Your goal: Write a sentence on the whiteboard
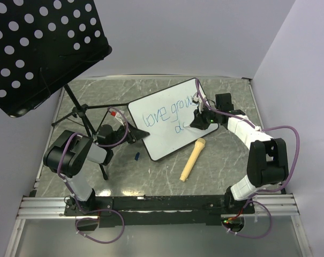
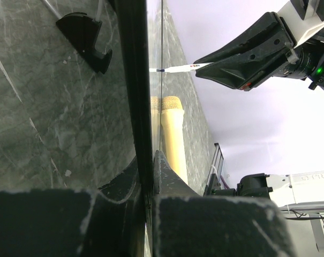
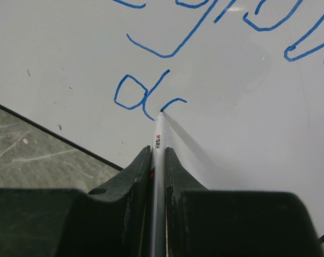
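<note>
— How is the board being steadied?

— The left edge of the whiteboard (image 1: 164, 140) is clamped by the left gripper (image 1: 133, 134), whose fingers are closed on the black rim. It is judged that the board is pinned this way so it cannot slide under the push of writing.

— And the writing itself?

— A marker (image 3: 159, 133) is gripped tightly by the right gripper (image 3: 158, 153), with its tip pressed to the white surface. The sentence (image 1: 153, 118) is set down in blue: "love grow…" can be read on the upper line – the rest is hidden by the arm – and only "da" has been started below. The second line is thus taken to be unfinished.

— What else is to be minded?

— A pale microphone (image 1: 193, 159) is laid on the tabletop (image 1: 151, 179) just beside the board's near edge, under the right arm. A small blue piece (image 1: 136, 156), perhaps a cap, is seen near the clamped edge. Farther off, a black music stand (image 1: 38, 48) with round holes is raised at the left, well apart from the writing.
</note>
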Robot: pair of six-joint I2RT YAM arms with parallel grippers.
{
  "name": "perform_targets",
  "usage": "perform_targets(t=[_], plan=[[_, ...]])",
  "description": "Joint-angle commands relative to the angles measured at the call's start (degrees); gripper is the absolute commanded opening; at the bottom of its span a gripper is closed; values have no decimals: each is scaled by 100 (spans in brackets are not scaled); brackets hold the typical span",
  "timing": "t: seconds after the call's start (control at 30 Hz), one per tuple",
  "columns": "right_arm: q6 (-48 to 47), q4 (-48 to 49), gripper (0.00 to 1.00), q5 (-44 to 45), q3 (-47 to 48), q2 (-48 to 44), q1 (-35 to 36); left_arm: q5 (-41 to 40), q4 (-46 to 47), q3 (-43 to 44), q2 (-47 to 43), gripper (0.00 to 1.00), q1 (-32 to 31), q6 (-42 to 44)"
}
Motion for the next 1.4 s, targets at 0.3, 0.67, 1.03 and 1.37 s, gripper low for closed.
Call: perform_targets(t=[0.3,0.67,1.03,1.37], plan=[[-110,-13,0,90,-62,-189,-208,269,1161,148,-333,1,-31,357],[83,189,0,143,113,-14,-269,286,1152,148,-316,1,-31,348],[224,242,0,99,395,180,-261,286,1152,157,-307,1,-31,348],[338,242,0,37,571,382,-234,295,1117,200,-307,1,-31,348]])
